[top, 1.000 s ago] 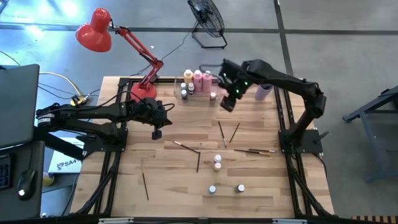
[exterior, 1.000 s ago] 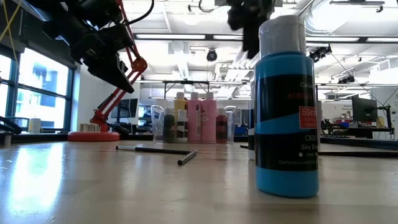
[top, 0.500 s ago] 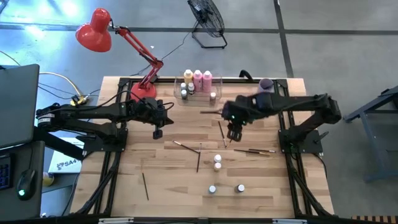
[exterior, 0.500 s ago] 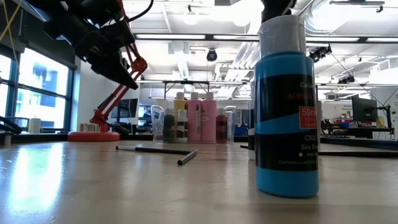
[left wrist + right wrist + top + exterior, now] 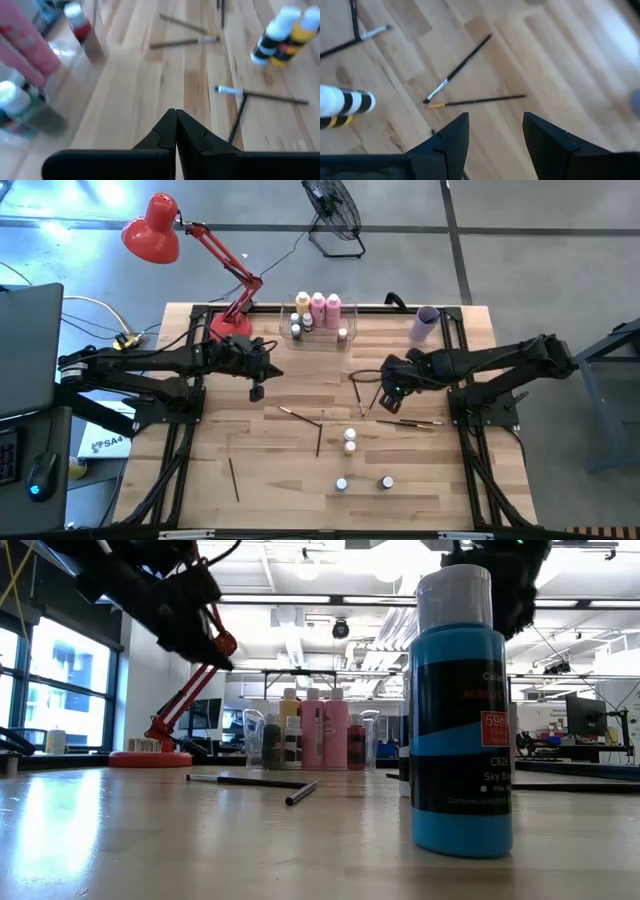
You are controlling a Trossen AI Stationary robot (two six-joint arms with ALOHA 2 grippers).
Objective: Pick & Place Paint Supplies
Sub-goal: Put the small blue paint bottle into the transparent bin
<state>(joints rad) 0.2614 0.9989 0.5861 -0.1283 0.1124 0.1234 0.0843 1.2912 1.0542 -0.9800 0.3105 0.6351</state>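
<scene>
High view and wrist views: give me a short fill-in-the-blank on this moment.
1. The left pincer has its fingers ____.
2. The right pincer, above two paintbrushes, is ____.
3. The tall pink bottles stand in the clear ____.
4. The lamp on the table is ____ in colour.

Missing words: shut; open; bin; red

Open-plan lab/office: exposed ceiling ducts (image 5: 330,650), monitors (image 5: 585,715), concrete floor (image 5: 560,250).
</scene>
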